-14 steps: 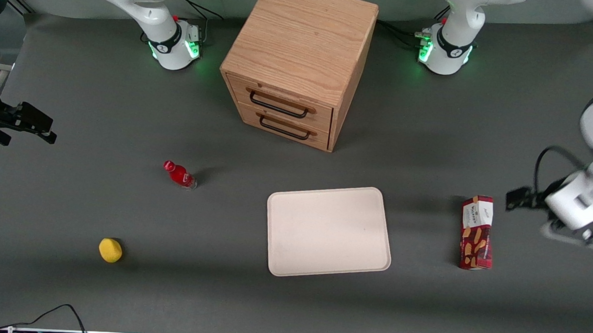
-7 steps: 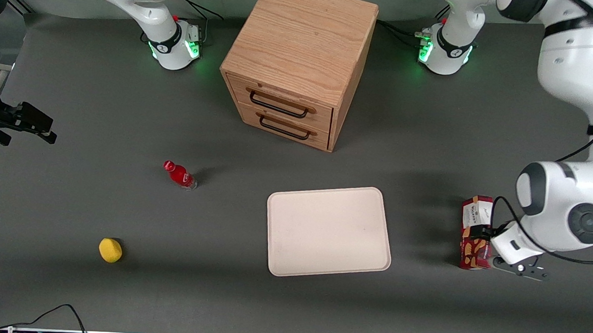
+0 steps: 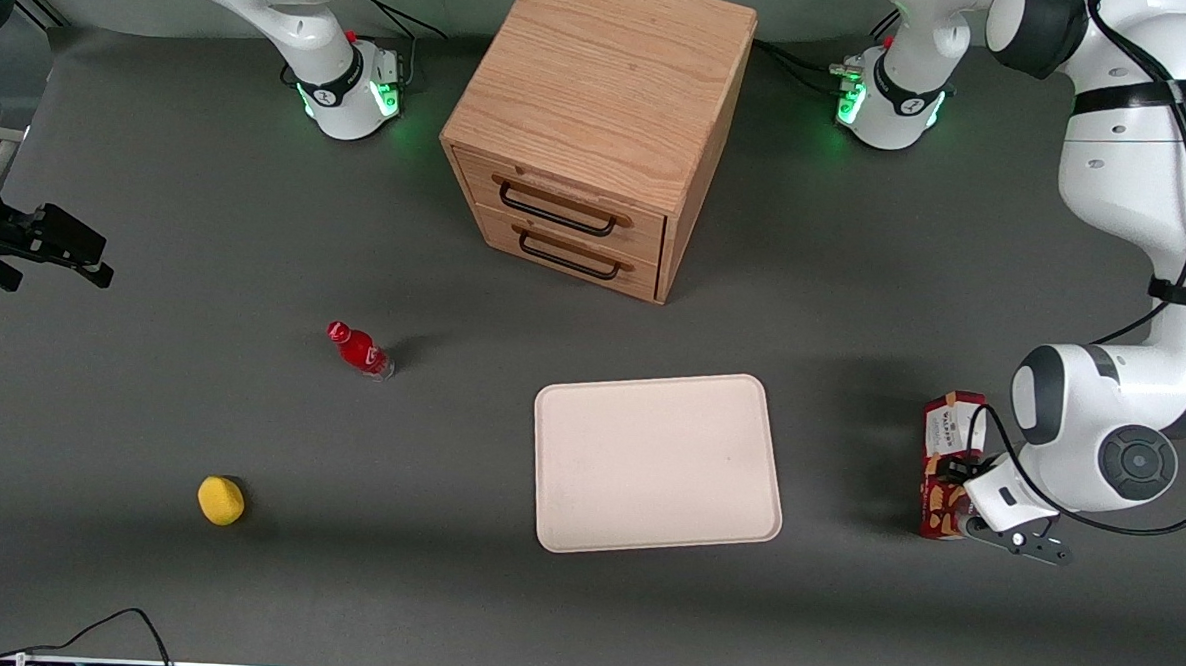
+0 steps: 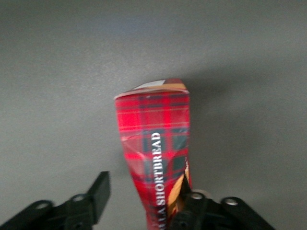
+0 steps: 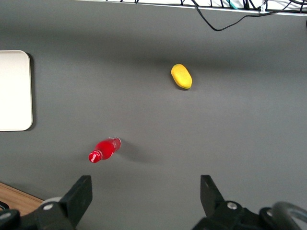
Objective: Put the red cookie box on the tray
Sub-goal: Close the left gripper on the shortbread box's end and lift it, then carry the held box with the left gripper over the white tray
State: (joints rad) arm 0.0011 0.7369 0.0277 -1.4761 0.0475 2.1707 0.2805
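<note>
One red cookie box (image 3: 942, 458) lies flat on the grey counter (image 3: 242, 578), toward the working arm's end and well apart from the tray (image 3: 655, 463). Hand (image 4: 144, 203) is down at its nearer end, fingers spread wide, one touching the carton, nothing gripped. Risk: off-centre closing could skew or dent the thin carton.
</note>
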